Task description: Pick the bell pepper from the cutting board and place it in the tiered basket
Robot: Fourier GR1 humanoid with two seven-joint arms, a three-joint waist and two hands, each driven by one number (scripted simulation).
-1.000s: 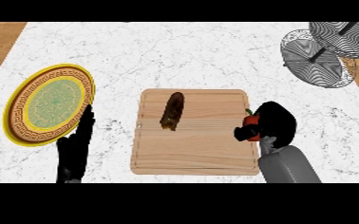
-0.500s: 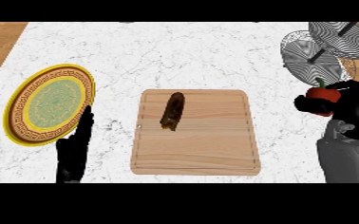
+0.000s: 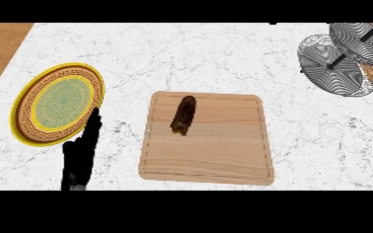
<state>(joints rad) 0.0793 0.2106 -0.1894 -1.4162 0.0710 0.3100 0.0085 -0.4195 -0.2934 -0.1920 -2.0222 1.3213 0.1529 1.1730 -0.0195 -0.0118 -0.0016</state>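
A wooden cutting board [image 3: 211, 148] lies in the middle of the marble counter with only a dark brown oblong item [image 3: 183, 114] on its upper left part. The wire tiered basket [image 3: 336, 59] stands at the far right, cut off by the view's edge. No bell pepper shows anywhere in the head view. My left hand [image 3: 80, 155] rests open at the lower left, fingers up, between the plate and the board. My right hand and its forearm are out of the view.
A yellow plate [image 3: 56, 102] with a patterned rim and green centre sits at the left. A strip of wooden surface [image 3: 13, 37] shows at the top left corner, beyond the marble counter's edge.
My right hand, shut on the red bell pepper, rose from the board's right edge toward the basket and has left the view along with the pepper. The left hand stayed still.
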